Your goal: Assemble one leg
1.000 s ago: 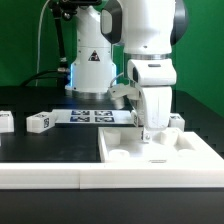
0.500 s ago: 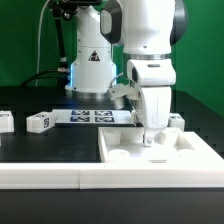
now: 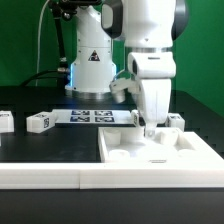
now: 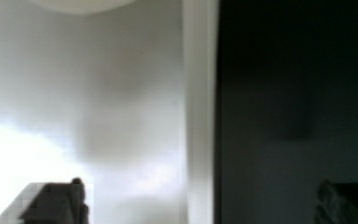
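One pincer (image 3: 148, 130), fingers spread wide and empty, over the tabletop (image 3: 195, 152)'s far rim

No words or numbers are legible. Upper centre, a black triangular sign (image 3: 88, 57) sits on the robot base (image 3: 95, 76). Black-and-white square tags mark the marker board (image 3: 95, 115) and a leg (image 3: 38, 122), middle left.

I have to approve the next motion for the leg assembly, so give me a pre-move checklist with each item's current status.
1. Fingers apart: ok, gripper open.
2. Part in grasp: not ok, nothing between them.
3. Loose leg uncovered beside the marker board: ok.
4. Gripper low over the tabletop rear edge: ok.
5. Gripper touching tabletop: cannot tell.
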Controlling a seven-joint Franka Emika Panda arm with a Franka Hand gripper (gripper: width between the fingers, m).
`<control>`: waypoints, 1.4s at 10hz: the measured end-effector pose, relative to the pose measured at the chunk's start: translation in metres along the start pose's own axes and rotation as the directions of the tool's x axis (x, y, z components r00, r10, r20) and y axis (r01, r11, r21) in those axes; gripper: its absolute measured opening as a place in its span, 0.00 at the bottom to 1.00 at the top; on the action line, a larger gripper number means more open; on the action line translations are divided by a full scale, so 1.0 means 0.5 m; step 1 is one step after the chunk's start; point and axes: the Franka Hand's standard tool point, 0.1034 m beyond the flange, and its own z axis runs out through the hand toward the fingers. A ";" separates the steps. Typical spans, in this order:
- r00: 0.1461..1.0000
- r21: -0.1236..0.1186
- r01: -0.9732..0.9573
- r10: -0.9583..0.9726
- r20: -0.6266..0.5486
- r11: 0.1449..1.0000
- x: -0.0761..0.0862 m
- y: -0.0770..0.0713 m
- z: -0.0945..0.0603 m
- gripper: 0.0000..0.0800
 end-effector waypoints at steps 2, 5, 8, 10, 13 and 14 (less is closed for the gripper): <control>0.998 -0.019 -0.057 0.057 0.003 0.998 0.016 -0.010 -0.030 0.81; 0.997 -0.017 -0.074 0.074 0.002 0.997 0.015 -0.010 -0.028 0.81; 0.931 -0.041 -0.364 0.362 -0.046 0.931 0.015 -0.031 -0.027 0.81; 0.802 -0.014 -0.597 0.595 -0.060 0.802 0.027 -0.055 -0.025 0.81; 0.545 0.020 -0.837 0.836 -0.063 0.547 0.064 -0.066 -0.023 0.81; 0.413 0.035 -0.909 0.909 -0.059 0.415 0.085 -0.071 -0.024 0.81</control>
